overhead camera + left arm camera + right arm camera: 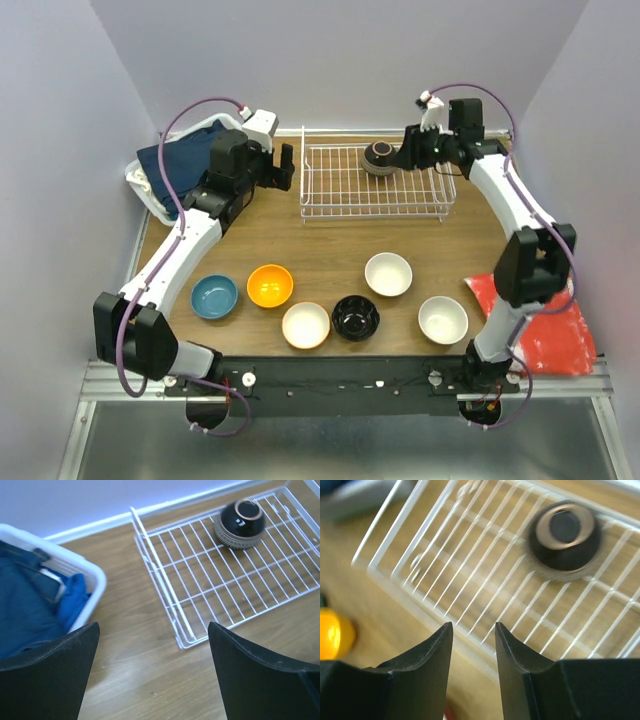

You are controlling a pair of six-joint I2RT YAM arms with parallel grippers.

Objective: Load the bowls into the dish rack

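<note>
The white wire dish rack (340,195) stands at the back middle of the table. One dark brown bowl (378,158) lies upside down in its back middle part; it also shows in the left wrist view (241,522) and the right wrist view (564,535). My right gripper (402,157) (473,626) hovers over the rack just right of that bowl, jaws slightly apart and empty. My left gripper (284,168) (152,627) is wide open and empty over the table left of the rack (150,555). Blue (214,296), orange (270,285), cream (306,325), black (355,318) and two white bowls (388,273) (443,319) sit on the near table.
A white plastic basket with dark blue cloth (175,165) (35,590) stands at the back left, close to my left arm. A red bag (545,325) lies at the right edge. Walls close in on three sides.
</note>
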